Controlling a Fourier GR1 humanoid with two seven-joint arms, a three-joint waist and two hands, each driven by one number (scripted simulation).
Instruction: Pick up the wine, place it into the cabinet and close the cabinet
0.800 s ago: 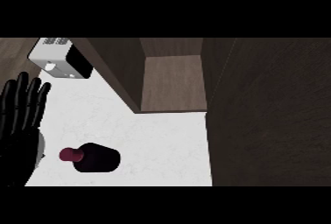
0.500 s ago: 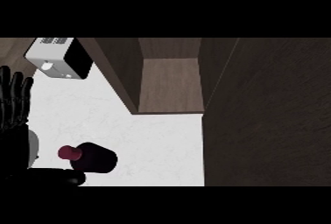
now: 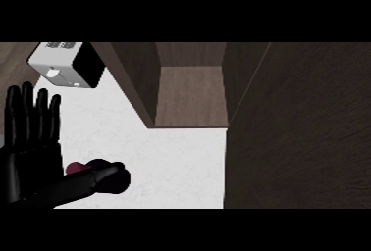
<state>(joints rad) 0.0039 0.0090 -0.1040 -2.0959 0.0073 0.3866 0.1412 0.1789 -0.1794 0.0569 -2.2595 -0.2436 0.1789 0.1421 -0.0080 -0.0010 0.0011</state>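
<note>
The wine bottle [image 3: 120, 180] is a dark bottle with a magenta cap [image 3: 74, 168]; it sits on the white counter [image 3: 174, 162] at lower left, seen from above. My left hand [image 3: 29, 157] shows at the left edge, its fingers [image 3: 33, 117] straight and pointing up. Its thumb [image 3: 83, 184] stretches right across the bottle's neck and hides part of it. The cabinet [image 3: 192, 95] is open at the top centre, its wooden inside bare. My right hand shows nowhere.
The cabinet's dark door [image 3: 297, 127] stands open and fills the right side. A white and black toaster [image 3: 65, 63] sits at the counter's back left. Bare counter lies between the bottle and the cabinet's front.
The view has barely shifted, and the bottle still sits in about the same place. A black thumb has come in from the lower left and now lies over the bottle's neck.
</note>
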